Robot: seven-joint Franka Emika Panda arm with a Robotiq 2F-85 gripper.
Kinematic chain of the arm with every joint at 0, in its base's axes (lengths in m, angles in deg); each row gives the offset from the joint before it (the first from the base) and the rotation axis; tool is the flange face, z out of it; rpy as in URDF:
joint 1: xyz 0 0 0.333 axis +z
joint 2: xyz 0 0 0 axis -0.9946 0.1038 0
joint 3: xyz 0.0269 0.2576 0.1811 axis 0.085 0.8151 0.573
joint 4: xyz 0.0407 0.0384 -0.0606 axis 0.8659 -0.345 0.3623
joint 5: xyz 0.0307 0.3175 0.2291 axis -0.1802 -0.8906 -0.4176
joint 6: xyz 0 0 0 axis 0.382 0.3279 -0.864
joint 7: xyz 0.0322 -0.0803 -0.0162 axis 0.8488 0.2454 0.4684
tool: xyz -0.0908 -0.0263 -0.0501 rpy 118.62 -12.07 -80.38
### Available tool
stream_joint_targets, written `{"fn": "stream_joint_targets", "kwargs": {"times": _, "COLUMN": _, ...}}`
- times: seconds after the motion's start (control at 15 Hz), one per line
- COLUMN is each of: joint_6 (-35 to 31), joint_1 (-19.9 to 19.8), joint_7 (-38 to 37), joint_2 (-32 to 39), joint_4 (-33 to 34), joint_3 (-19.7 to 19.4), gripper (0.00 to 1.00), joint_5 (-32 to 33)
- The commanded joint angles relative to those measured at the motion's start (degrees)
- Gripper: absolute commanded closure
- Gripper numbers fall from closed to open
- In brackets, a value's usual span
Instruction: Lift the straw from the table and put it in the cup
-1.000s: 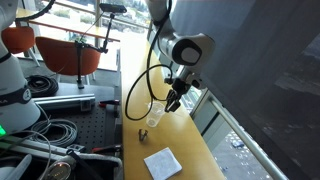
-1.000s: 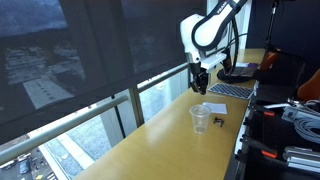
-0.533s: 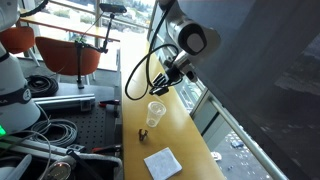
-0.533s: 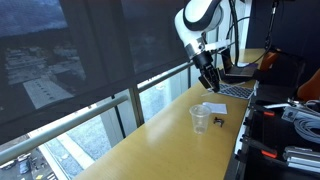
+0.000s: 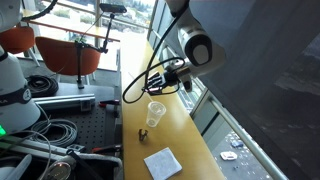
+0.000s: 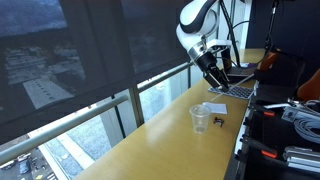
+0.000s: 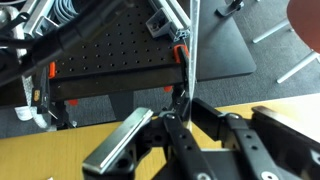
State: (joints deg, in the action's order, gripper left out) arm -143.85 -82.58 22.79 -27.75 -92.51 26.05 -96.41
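Observation:
My gripper is shut on the straw, a thin pale stick that runs up from between the fingers in the wrist view. In both exterior views the gripper hangs tilted in the air, above and beyond the clear plastic cup. The cup stands upright on the wooden table and looks empty. The straw is too thin to make out in the exterior views.
A white square napkin lies on the table near the cup. A small dark lump lies beside the cup. Windows run along the table's far side; a black perforated bench with cables lies on the other.
The gripper has risen from just beside the cup, swung upward and tilted sideways, carrying the straw. The cup, napkin and lump have not moved.

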Motion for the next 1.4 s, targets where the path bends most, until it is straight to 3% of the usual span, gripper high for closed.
{"fn": "stream_joint_targets", "kwargs": {"times": 0.0, "joint_6": 3.92, "joint_1": -1.73, "joint_7": 1.91, "joint_2": 5.05, "joint_4": 6.03, "joint_3": 1.07, "gripper": 0.97, "joint_5": -2.95}}
{"fn": "stream_joint_targets", "kwargs": {"times": 0.73, "joint_6": 5.5, "joint_1": -1.76, "joint_7": 1.31, "joint_2": 16.8, "joint_4": 19.21, "joint_3": 2.27, "gripper": 0.97, "joint_5": -4.78}}
{"fn": "stream_joint_targets", "kwargs": {"times": 1.33, "joint_6": 9.13, "joint_1": -1.97, "joint_7": 0.94, "joint_2": 18.88, "joint_4": 22.01, "joint_3": 2.12, "gripper": 0.97, "joint_5": -4.62}}
